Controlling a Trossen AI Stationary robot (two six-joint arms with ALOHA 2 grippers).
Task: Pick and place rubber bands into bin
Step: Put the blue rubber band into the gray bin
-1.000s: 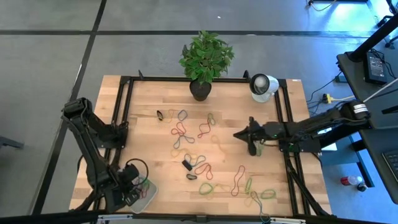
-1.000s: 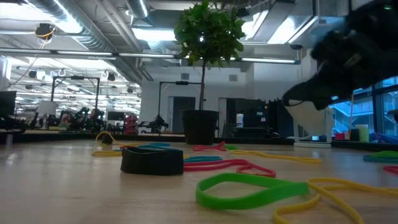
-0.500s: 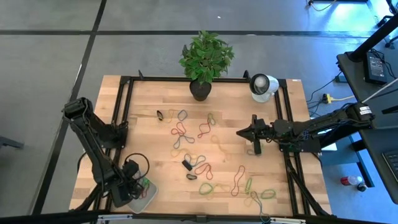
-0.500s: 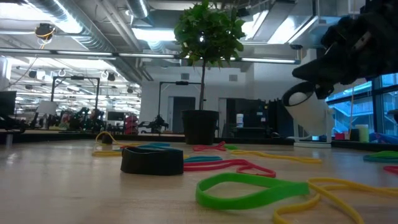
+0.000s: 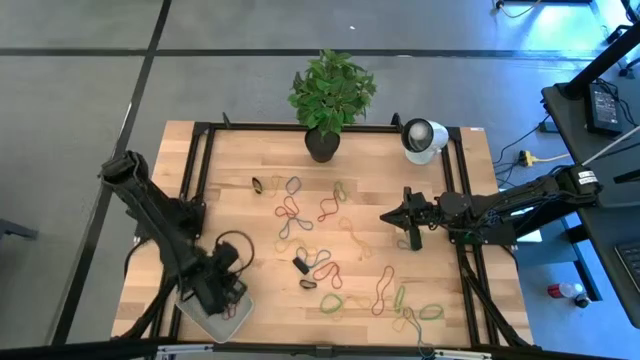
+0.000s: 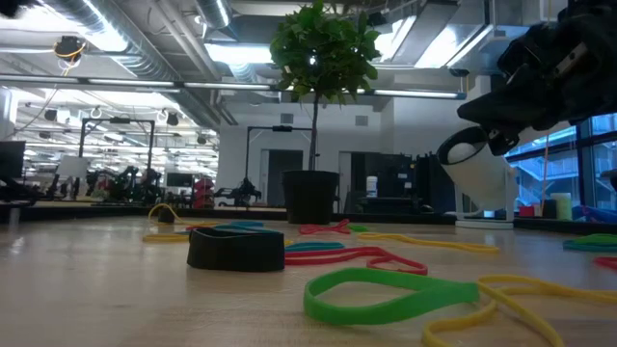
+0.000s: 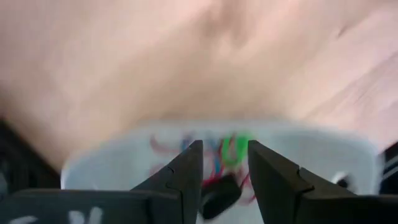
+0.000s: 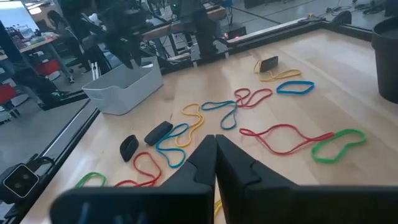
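Note:
Several rubber bands [image 5: 320,262] in green, red, yellow and blue lie loose on the middle of the wooden table; the right wrist view shows them too [image 8: 280,134]. The bin [image 5: 230,318], a whitish tray, sits at the table's near left corner. My left gripper [image 5: 222,290] hangs over it, pointing down. In the left wrist view it [image 7: 224,146] is open with nothing between its fingers, and the bin [image 7: 323,140] below holds some rubber bands [image 7: 233,149]. My right gripper [image 5: 385,217] is shut and empty, held nearly level above the table's right half.
A potted plant [image 5: 322,145] and a white round device [image 5: 422,138] stand at the far edge. Three small black objects [image 5: 300,265] [image 5: 308,284] lie among the bands. A black frame [image 5: 200,180] runs along the table's sides. Bare wood lies between the bin and the bands.
My left gripper has moved over the bin toward the table's far edge and a little to the right. My right gripper has tipped its fingers upward, closer to level, and has risen a little over the same place.

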